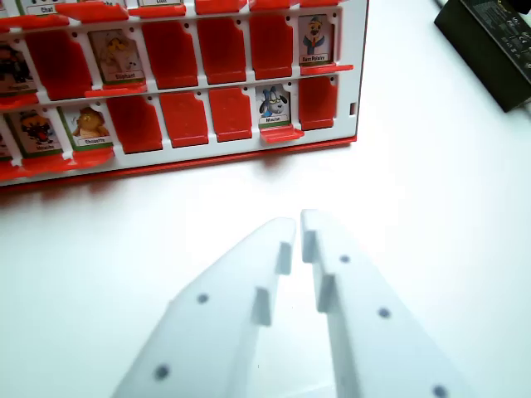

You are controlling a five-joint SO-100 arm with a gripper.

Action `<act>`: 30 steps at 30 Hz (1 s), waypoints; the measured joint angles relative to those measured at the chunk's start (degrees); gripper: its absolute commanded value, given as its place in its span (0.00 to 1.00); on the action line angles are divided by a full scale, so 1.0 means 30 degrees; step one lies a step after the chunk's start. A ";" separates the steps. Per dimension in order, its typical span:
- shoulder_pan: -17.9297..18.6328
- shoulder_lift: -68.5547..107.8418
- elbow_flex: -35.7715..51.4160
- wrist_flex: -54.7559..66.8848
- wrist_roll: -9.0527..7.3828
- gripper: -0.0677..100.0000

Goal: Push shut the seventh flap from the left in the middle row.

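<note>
Across the top of the wrist view lies the red board (178, 157) on a white table (431, 182). Gripper (297, 222) hovers below it, jaws nearly together, empty. Black box (489, 37) top right. Target flap (316, 41) is shut, second from right, middle row.

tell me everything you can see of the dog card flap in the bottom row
The dog card flap stands upright in the red game board, second slot from the wrist view's right in the nearest row. It shows a blue-and-white cartoon dog above a green name strip, too small to read, on a red hinge lip. The slots beside it are shut. Nothing touches it.
</note>
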 measured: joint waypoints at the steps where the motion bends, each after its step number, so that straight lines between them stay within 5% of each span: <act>1: -0.0117 0.1230 0.0469 0.0439 0.0000 0.00; 15: -0.0498 0.8496 0.1816 0.3369 -0.0352 0.00; 30: -0.3750 0.9199 0.1816 0.3369 -0.0352 0.00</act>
